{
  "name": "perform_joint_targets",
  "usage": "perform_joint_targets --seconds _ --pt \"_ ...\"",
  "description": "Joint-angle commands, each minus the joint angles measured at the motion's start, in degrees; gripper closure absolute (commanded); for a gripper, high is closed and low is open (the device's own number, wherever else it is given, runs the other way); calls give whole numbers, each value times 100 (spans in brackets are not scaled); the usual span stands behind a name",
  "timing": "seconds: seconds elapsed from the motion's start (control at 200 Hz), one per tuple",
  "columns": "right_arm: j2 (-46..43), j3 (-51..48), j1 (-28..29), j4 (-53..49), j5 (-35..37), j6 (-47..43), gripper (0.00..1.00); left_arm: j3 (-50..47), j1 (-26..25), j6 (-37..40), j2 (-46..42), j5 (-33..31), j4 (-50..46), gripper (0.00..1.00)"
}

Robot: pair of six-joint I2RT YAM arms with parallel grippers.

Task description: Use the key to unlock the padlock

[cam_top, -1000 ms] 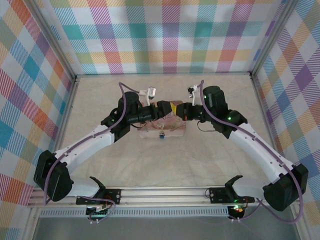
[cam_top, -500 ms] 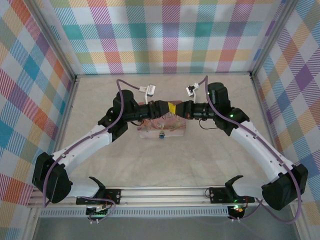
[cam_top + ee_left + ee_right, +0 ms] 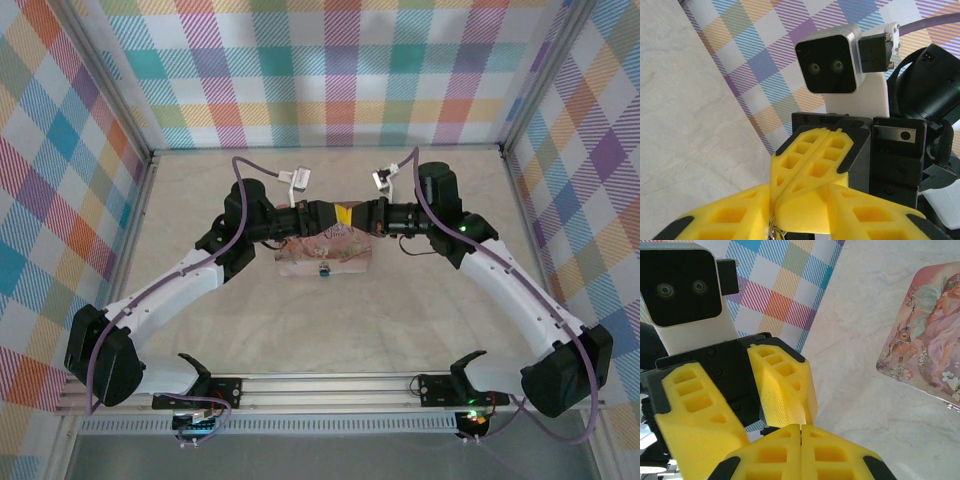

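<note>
Left gripper and right gripper meet tip to tip over the back of the tin, each blocking the other head-on. Table is open in front and to both sides. Back wall is close behind. Cables loop above the wrists.

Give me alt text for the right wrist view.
The right gripper, yellow fingers pressed together, meets the left gripper tip to tip. Right of them, an illustrated box lies on the marble table, with a plaid wall behind.

Fingers recorded as matt plastic, finely ribbed; tabletop smooth, marbled, low sheen; box lid printed, slightly glossy.
</note>
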Motion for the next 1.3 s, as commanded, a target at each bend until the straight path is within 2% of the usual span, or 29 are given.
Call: perform_joint_targets --seconds 0.0,0.07,0.14,0.51,0.62,0.755,1.04,1.205,1.295 --pt "76 -46 16 492 -120 105 100 158 -110 120 -8 417 47 72" --pt "85 -69 7 561 -170 151 100 149 -110 130 -4 417 10 72" --pt "85 -99 -6 652 -210 218 100 153 -134 105 22 450 54 66" --pt "-1 -275 -324 1144 -458 683 100 176 -338 236 18 654 25 70" --pt "-29 -332 -370 1288 -540 804 100 160 -338 339 -19 457 -203 58" --pt "-116 -358 -431 1276 -551 848 100 140 -338 349 -26 377 -143 54" --pt "-215 -457 -606 1468 -659 1059 100 193 -341 319 67 547 -54 62" --pt "-188 -412 -608 1445 -724 1055 100 188 -347 379 33 417 -87 65" --pt "-192 -412 -608 1449 -743 1077 100 243 -347 409 64 364 -117 71"
